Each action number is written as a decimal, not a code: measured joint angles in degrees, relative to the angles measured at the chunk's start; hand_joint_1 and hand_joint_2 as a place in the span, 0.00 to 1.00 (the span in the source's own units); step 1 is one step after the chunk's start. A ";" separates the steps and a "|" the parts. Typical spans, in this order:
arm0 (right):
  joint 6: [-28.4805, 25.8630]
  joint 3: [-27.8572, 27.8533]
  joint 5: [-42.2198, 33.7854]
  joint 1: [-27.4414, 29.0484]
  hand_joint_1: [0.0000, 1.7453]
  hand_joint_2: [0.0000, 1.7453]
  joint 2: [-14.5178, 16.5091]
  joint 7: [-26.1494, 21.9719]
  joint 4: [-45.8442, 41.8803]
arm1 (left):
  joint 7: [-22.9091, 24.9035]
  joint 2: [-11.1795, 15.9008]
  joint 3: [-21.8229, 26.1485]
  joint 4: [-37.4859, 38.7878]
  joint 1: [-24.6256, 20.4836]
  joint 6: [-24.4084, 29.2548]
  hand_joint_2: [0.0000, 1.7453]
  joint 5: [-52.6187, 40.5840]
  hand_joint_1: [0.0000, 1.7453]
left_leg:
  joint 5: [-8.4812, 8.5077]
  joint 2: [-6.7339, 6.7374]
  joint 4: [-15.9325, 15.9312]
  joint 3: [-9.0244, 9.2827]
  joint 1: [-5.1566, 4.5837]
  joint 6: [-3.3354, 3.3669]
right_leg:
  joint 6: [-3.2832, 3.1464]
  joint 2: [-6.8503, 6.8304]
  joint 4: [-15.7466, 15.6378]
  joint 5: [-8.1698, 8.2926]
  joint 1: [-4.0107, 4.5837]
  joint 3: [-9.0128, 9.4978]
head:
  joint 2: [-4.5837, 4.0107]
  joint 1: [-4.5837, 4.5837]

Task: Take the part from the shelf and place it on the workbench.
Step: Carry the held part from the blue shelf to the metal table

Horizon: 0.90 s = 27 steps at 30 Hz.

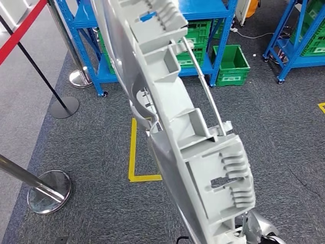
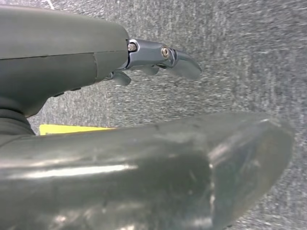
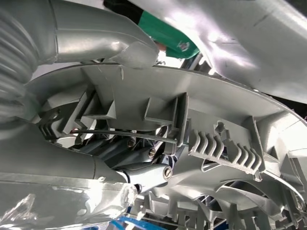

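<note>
Part, a long grey ribbed moulding, hangs close before us, off the shelf, gripped by our right hand through its ribs. Our left hand is empty, fingers apart, over carpet. Beyond stand blue shelves; the workbench placement remains.

No legible text; white mark on green object unreadable.

Robot hands: grey shells, metal fingers.
Left hand is showing a smooth dark-grey cover, glossy thick thumb, bluish steel fingers with screw heads. Right hand is showing a ribbed grey cover and screwed metal links.
</note>
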 joint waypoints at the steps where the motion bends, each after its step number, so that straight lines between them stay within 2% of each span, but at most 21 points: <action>1: -0.19 0.01 0.08 -0.04 1.00 1.00 0.00 0.01 -0.19 | -0.01 0.08 -0.01 0.00 -0.19 -0.01 0.00 0.00 0.00 | -0.28 -0.03 -4.41 3.30 -0.07 0.31 | 0.22 0.02 0.06 0.63 0.09 -0.57 | 0.00 -0.02; 2: -0.31 0.01 0.11 -0.10 1.00 1.00 0.00 0.03 -0.35 | -0.02 0.15 -0.03 0.00 -0.45 -0.02 0.00 0.00 0.00 | -1.04 -0.07 -7.91 5.66 -0.16 0.59 | 0.48 -0.01 0.11 1.30 0.15 -1.03 | 0.00 0.01; 3: -0.40 0.04 0.13 -0.17 1.00 1.00 0.00 0.03 -0.49 | -0.03 0.19 -0.05 0.00 -0.63 -0.02 0.00 0.00 0.00 | -1.61 -0.12 -10.13 6.89 -0.29 0.84 | 0.76 -0.07 0.05 2.02 0.18 -1.44 | 0.01 0.02; 5: -0.52 0.10 0.13 -0.15 1.00 1.00 0.00 0.04 -0.59 | -0.04 0.17 -0.08 0.00 -0.59 -0.05 0.00 0.00 0.00 | -1.19 -0.04 -11.19 6.32 -0.36 1.46 | 1.38 -0.12 -0.18 3.10 0.08 -2.19 | 0.01 0.03; 6: -0.59 0.14 0.13 -0.04 1.00 1.00 0.00 0.04 -0.60 | -0.04 0.15 -0.08 0.00 -0.39 -0.07 0.00 0.00 0.00 | -0.53 0.06 -11.09 5.69 -0.34 1.85 | 1.70 -0.13 0.25 2.30 0.02 -2.65 | 0.01 0.08; 7: -0.72 0.15 0.16 0.07 1.00 1.00 0.00 0.05 -0.61 | -0.03 0.13 -0.08 0.00 -0.22 -0.08 0.00 0.00 0.00 | 0.16 0.18 -11.11 5.11 -0.27 2.25 | 1.98 -0.13 1.71 0.31 -0.02 -3.24 | 0.00 0.16; 9: -1.16 0.16 0.33 0.11 1.00 1.00 -0.02 0.05 -0.68 | -0.02 0.12 -0.09 0.00 -0.15 -0.09 0.00 0.00 0.00 | 1.50 0.31 -11.11 3.76 -0.23 2.77 | 2.39 -0.16 8.13 -5.87 -0.08 -4.79 | 0.00 0.38; 10: -1.45 0.16 0.45 0.07 1.00 1.00 -0.05 0.05 -0.74 | -0.01 0.12 -0.10 0.00 -0.15 -0.09 0.00 0.00 0.00 | 2.21 0.33 -11.08 2.97 -0.26 2.88 | 2.52 -0.16 12.21 -8.21 -0.10 -5.41 | 0.00 0.44; 11: -1.72 0.16 0.55 0.03 1.00 1.00 -0.11 0.05 -0.82 | -0.01 0.11 -0.10 0.00 -0.16 -0.09 0.00 -0.01 0.00 | 2.94 0.34 -11.04 2.08 -0.30 2.90 | 2.59 -0.16 15.50 -9.16 -0.09 -5.59 | 0.00 0.47; 12: -1.92 0.16 0.60 0.01 1.00 1.00 -0.18 0.05 -0.91 | 0.00 0.10 -0.10 0.00 -0.15 -0.10 0.00 -0.01 0.00 | 3.65 0.34 -10.98 1.18 -0.34 2.87 | 2.59 -0.16 17.31 -8.78 -0.09 -5.11 | 0.00 0.51; 13: -2.05 0.16 0.58 -0.03 1.00 1.00 -0.27 0.05 -1.03 | 0.00 0.08 -0.10 0.00 -0.14 -0.11 0.00 -0.02 0.00 | 4.30 0.35 -10.91 0.31 -0.37 2.81 | 2.54 -0.16 17.36 -7.47 -0.08 -3.88 | 0.00 0.52; 14: -2.10 0.16 0.49 -0.14 1.00 1.00 -0.38 0.06 -1.18 | 0.00 0.03 -0.11 0.00 -0.14 -0.13 0.00 -0.04 0.00 | 4.97 0.33 -10.80 -0.59 -0.38 2.69 | 2.41 -0.16 15.00 -5.90 -0.07 -1.33 | 0.00 0.55; 15: -2.10 0.16 0.40 -0.31 1.00 1.00 -0.48 0.07 -1.35 | 0.00 -0.02 -0.12 0.00 -0.14 -0.13 0.00 -0.05 0.00 | 5.57 0.30 -10.62 -1.37 -0.43 2.49 | 2.25 -0.16 11.01 -5.42 -0.04 2.12 | 0.01 0.56; 17: -2.11 0.16 0.24 -0.69 1.00 1.00 -0.62 0.09 -1.74 | 0.00 -0.09 -0.16 0.00 -0.15 -0.13 0.00 -0.08 0.00 | 6.76 0.22 -10.18 -2.57 -0.55 2.00 | 1.88 -0.14 2.09 -6.51 0.11 8.59 | 0.01 0.52; 18: -2.12 0.16 0.20 -0.79 1.00 1.00 -0.63 0.09 -1.91 | 0.00 -0.07 -0.18 0.00 -0.15 -0.11 0.00 -0.09 0.00 | 7.31 0.20 -10.04 -2.88 -0.56 1.72 | 1.69 -0.12 -0.34 -7.39 0.24 9.99 | 0.01 0.51; 20: -2.14 0.16 0.13 -0.86 1.00 1.00 -0.65 0.06 -2.11 | 0.01 -0.02 -0.19 0.00 -0.08 -0.09 0.00 -0.09 0.00 | 8.12 0.18 -9.96 -3.33 -0.45 1.09 | 1.01 -0.13 -1.01 -7.07 0.32 9.43 | 0.01 0.56; 21: -2.15 0.16 0.11 -0.90 1.00 1.00 -0.66 0.03 -2.16 | 0.02 -0.01 -0.19 0.00 0.01 -0.09 0.00 -0.09 0.00 | 7.47 0.16 -9.58 -3.72 -0.37 0.72 | 0.53 -0.18 -0.96 -6.56 0.27 8.85 | 0.01 0.58; 22: -2.15 0.16 0.11 -0.93 1.00 1.00 -0.66 0.02 -2.19 | 0.04 -0.01 -0.19 0.00 0.12 -0.08 0.00 -0.09 0.00 | 5.61 0.13 -8.33 -4.32 -0.30 0.35 | 0.05 -0.23 -0.97 -5.88 0.17 8.20 | 0.00 0.52; 25: -2.15 0.16 0.11 -0.93 1.00 1.00 -0.66 0.01 -2.28 | 0.13 0.09 -0.19 0.00 0.15 -0.03 0.00 -0.09 0.00 | -3.22 0.09 1.30 -7.13 -0.10 -0.50 | -0.52 -0.25 -0.91 -3.47 0.07 5.58 | 0.00 0.09; 26: -2.15 0.16 0.09 -0.93 1.00 1.00 -0.66 0.01 -2.29 | 0.18 0.14 -0.19 0.00 0.11 -0.02 0.00 -0.09 0.00 | -4.48 0.09 4.71 -7.70 -0.04 -0.65 | -0.48 -0.25 -0.82 -2.64 0.07 4.48 | 0.00 0.02; 27: -2.15 0.16 0.07 -0.94 1.00 1.00 -0.66 0.01 -2.30 | 0.24 0.16 -0.19 0.00 0.08 -0.01 0.00 -0.09 0.00 | -4.25 0.09 6.86 -7.61 0.02 -0.75 | -0.42 -0.26 -0.69 -1.82 0.05 3.34 | 0.00 -0.01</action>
